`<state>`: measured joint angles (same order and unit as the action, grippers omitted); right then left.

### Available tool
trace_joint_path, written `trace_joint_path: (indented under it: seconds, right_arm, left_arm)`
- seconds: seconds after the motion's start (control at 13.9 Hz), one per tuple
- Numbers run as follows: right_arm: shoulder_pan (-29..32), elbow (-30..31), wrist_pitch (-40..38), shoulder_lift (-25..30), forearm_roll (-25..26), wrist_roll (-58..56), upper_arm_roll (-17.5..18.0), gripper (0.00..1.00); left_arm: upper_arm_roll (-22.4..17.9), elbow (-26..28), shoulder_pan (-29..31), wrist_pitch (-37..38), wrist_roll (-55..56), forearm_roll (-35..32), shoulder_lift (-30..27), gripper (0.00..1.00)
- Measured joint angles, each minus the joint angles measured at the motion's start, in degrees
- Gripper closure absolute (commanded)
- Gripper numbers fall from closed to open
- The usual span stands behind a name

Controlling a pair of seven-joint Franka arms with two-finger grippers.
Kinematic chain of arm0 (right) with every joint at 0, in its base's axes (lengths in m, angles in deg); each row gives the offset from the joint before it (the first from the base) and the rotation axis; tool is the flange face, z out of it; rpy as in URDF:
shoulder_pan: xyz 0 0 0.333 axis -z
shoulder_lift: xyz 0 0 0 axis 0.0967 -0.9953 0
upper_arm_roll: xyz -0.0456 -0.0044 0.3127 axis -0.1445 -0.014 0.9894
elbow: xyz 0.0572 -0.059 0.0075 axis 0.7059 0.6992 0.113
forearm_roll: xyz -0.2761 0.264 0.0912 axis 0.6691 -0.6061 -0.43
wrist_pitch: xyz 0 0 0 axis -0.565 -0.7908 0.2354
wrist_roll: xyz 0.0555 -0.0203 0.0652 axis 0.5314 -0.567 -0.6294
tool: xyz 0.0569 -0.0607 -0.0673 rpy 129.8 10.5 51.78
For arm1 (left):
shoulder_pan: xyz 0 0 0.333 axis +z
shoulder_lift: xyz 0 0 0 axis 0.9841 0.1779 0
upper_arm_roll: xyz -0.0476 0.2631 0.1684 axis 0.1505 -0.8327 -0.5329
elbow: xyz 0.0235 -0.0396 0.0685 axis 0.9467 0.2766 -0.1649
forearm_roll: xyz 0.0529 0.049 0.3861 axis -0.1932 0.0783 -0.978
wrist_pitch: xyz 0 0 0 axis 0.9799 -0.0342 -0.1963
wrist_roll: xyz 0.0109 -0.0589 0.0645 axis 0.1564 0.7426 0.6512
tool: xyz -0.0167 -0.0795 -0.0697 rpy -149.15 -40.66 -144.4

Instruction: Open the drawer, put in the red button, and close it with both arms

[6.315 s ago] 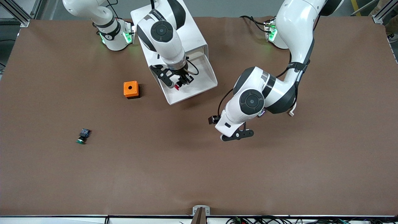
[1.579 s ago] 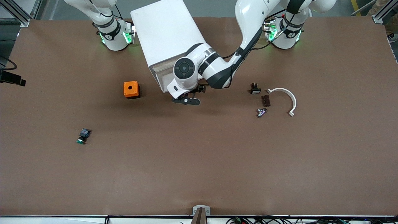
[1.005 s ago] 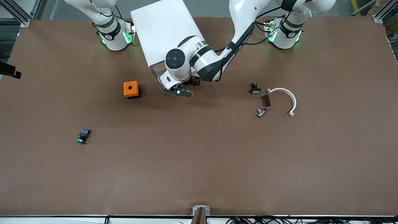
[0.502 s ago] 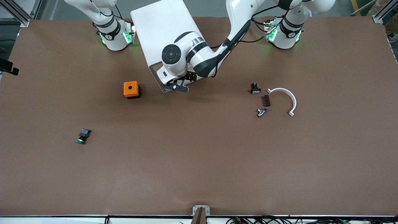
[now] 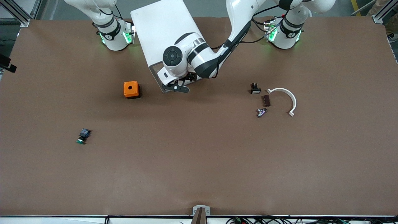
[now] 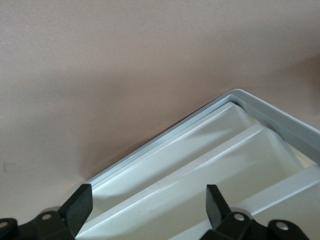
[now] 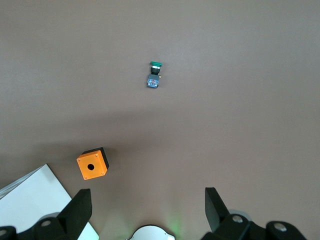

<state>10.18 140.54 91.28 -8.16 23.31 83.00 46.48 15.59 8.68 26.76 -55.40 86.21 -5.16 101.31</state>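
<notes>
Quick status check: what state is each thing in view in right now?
White box cabinet: upright on the table.
Shallow white drawer: pushed in, front about flush.
Left hand: open, at the drawer front.
Right hand: open, waiting high over the table.
Orange box with a hole: hole facing up.
Green-capped push-button: lying on its side.

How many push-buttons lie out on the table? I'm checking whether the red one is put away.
1: the green-capped button lies on the table, nearer the front camera than the orange box. No red-capped button shows; it may be hidden in the cabinet.
</notes>
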Motion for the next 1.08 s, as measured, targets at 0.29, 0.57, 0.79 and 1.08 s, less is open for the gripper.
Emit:
trace_joint_path:
  seconds: [0.29, 0.57, 0.79, 1.08]
  right_arm:
    - [0.0, 6.9, 3.4, 5.3, 0.0, 0.0, 0.2, 0.0]
    - [0.0, 8.2, 4.0, 6.3, 0.0, -0.4, 0.4, 0.0]
    - [0.0, 8.2, 4.4, 6.3, 0.6, -2.7, 0.6, 0.0]
    - [0.0, 8.2, 5.0, 6.4, 0.8, -4.1, 0.5, 0.0]
  left_arm:
    - [-0.2, -0.8, 3.6, -0.3, 0.1, 0.0, -0.4, 0.0]
    - [-0.3, -1.3, 9.2, -0.3, 0.0, 0.0, -3.3, 0.0]
    - [-0.8, -1.5, 14.5, -0.3, 0.1, 0.0, -6.9, 0.0]
    - [-1.0, -1.5, 23.9, 0.0, -0.1, 0.0, -12.1, 0.0]
